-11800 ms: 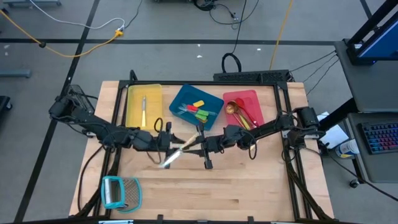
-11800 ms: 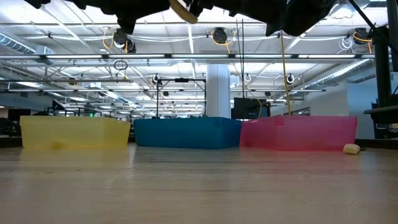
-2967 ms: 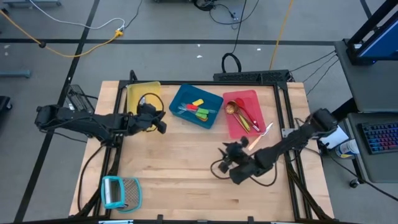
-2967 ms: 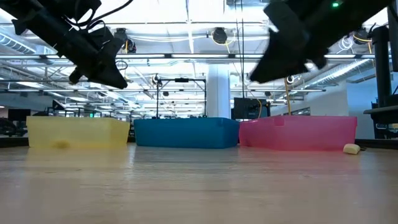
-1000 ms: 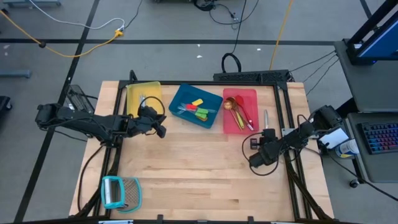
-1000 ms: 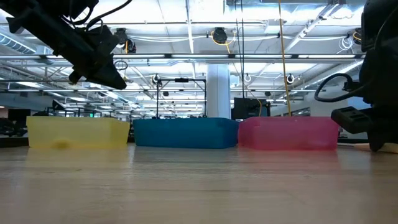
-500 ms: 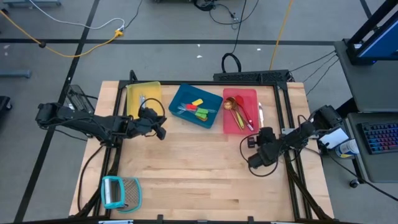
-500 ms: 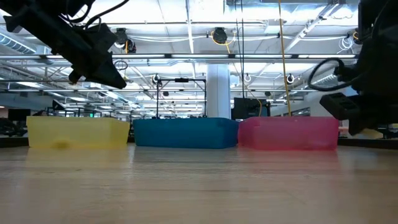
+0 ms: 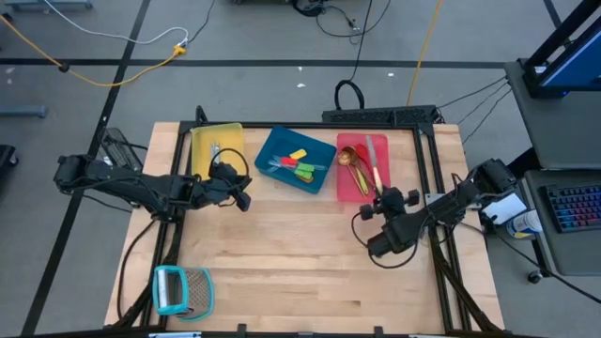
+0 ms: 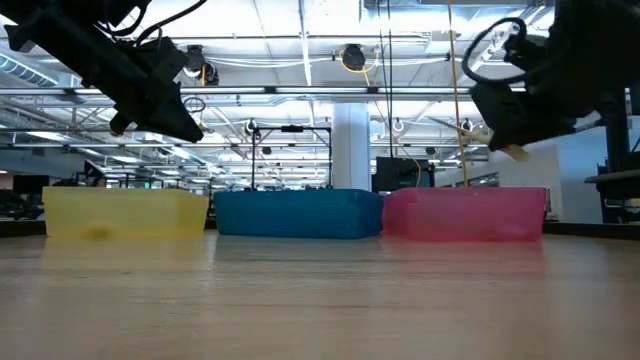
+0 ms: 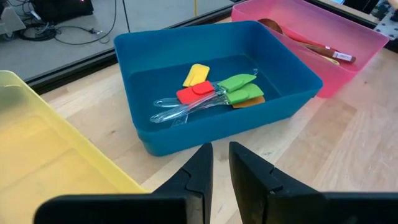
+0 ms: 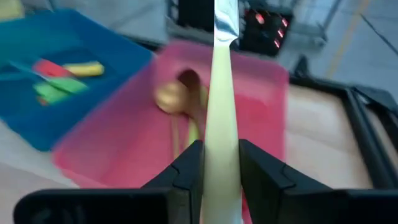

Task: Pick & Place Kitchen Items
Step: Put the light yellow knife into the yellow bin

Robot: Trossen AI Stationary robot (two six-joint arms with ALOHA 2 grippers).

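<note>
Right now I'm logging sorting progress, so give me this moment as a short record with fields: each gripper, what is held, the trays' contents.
right gripper: shut on a cream-handled knife, raised over the red tray
left gripper: empty, nearly shut, hovering beside the yellow tray
blue tray: green, red and yellow spatulas
red tray: brass spoon and other utensils
grater: near left corner of the table

We find no readable text, label, brand, number or sign anywhere in these views.
</note>
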